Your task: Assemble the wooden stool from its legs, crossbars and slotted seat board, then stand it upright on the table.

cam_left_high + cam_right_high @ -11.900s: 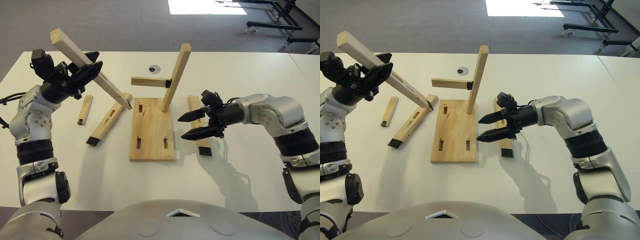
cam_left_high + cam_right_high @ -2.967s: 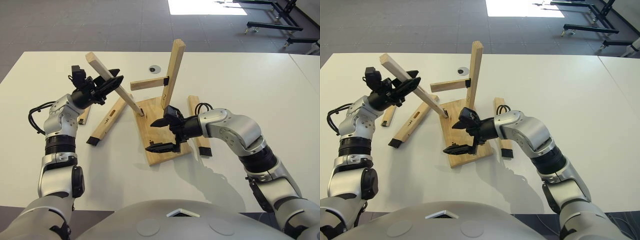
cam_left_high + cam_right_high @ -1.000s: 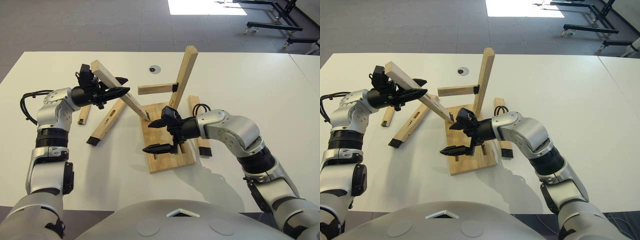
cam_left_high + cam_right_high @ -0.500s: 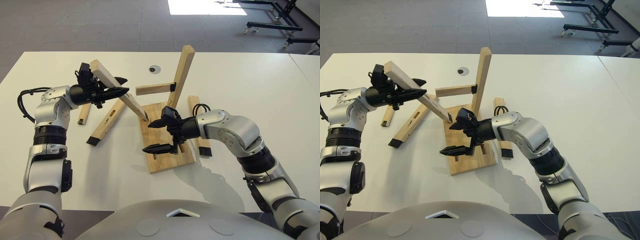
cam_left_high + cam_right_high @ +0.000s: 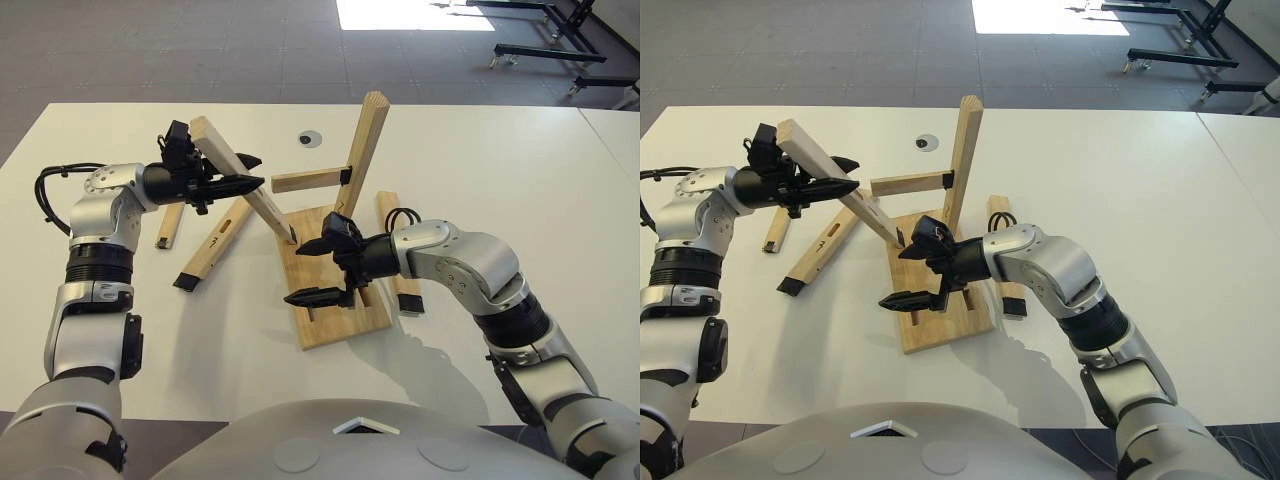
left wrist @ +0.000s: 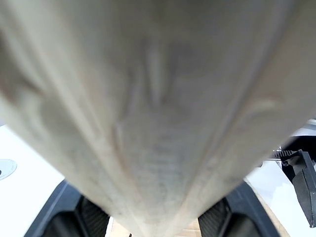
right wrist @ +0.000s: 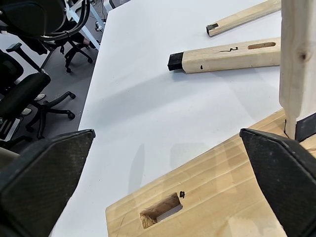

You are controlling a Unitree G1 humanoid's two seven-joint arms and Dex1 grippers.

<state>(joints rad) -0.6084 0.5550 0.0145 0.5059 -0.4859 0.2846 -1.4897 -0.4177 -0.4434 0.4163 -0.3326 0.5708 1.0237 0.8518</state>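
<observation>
Stool legs (image 5: 215,245) lie loose on a white table (image 5: 520,180) over grey carpet (image 5: 200,50), wheeled metal frames (image 5: 560,48) behind. The seat board (image 5: 345,322) lies flat mid-table, an upright leg (image 5: 362,150) with a crossbar (image 5: 305,180) standing in it. The left gripper (image 5: 258,170) is clamped on a slanted leg (image 5: 272,210) whose lower end meets the board; the right gripper (image 5: 298,273) hangs wide open, empty, over the board. The right wrist view brings in office chairs (image 7: 29,94) past the table's edge and an unfilled slot (image 7: 160,212).

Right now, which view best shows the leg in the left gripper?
Left eye view: the whole leg shows, through the left gripper to its dark tip at the seat board. Right eye matches. Left wrist: blurred wood. Right wrist: probably its lower end.
</observation>
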